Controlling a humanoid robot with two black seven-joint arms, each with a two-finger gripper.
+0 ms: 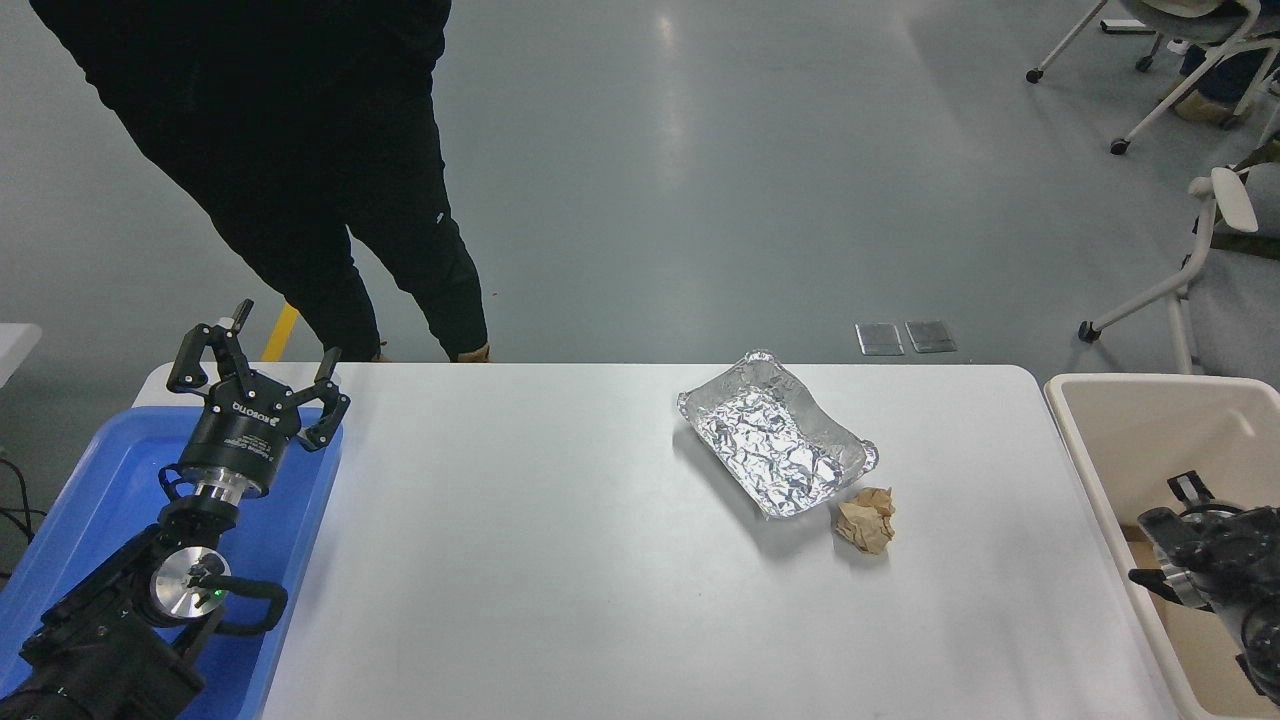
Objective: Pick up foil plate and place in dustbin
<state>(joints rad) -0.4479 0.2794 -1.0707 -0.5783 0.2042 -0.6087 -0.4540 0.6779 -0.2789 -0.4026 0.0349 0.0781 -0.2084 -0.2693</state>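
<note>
The foil plate [775, 435] lies on the white table [520, 540] right of centre, a crinkled silver tray set at a slant. The beige dustbin [1100, 440] stands off the table's right edge. My right arm comes in at the lower right over the dustbin, well to the right of the plate. Only part of the right gripper [1195, 520] shows, and I cannot tell how it stands. My left gripper [262, 352] is parked at the lower left above the blue tray, open and empty.
A crumpled brown paper ball [866, 520] lies just in front of the plate's near right corner. A shallow blue tray [110, 480] sits at the table's left end. A person in black [330, 200] stands beyond the far left edge. Office chairs stand at the far right.
</note>
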